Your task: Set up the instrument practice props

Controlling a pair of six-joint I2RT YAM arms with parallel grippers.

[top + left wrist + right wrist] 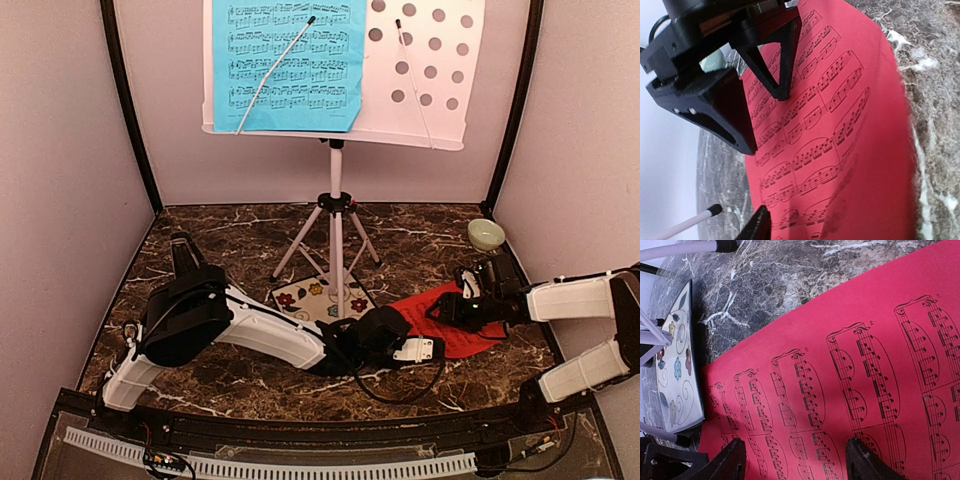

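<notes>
The white perforated music stand (430,70) stands on its tripod at the back, with the blue music sheet (288,62) on its left half. The red music sheet (452,318) (855,125) (850,355) lies on the marble, right of the tripod. My right gripper (452,303) (797,460) (766,124) hovers open just above it, both fingers spread over the printed staves. My left gripper (432,348) (800,232) is at the sheet's near-left edge. Only one of its fingertips (757,227) shows, well off centre. The black metronome (185,255) stands behind the left arm.
A square floral tile (322,298) (677,365) lies at the tripod's feet, touching the red sheet's left corner. A pale green bowl (486,234) sits at the back right. A white tripod leg (685,225) (680,250) runs close to both grippers. Walls close in on three sides.
</notes>
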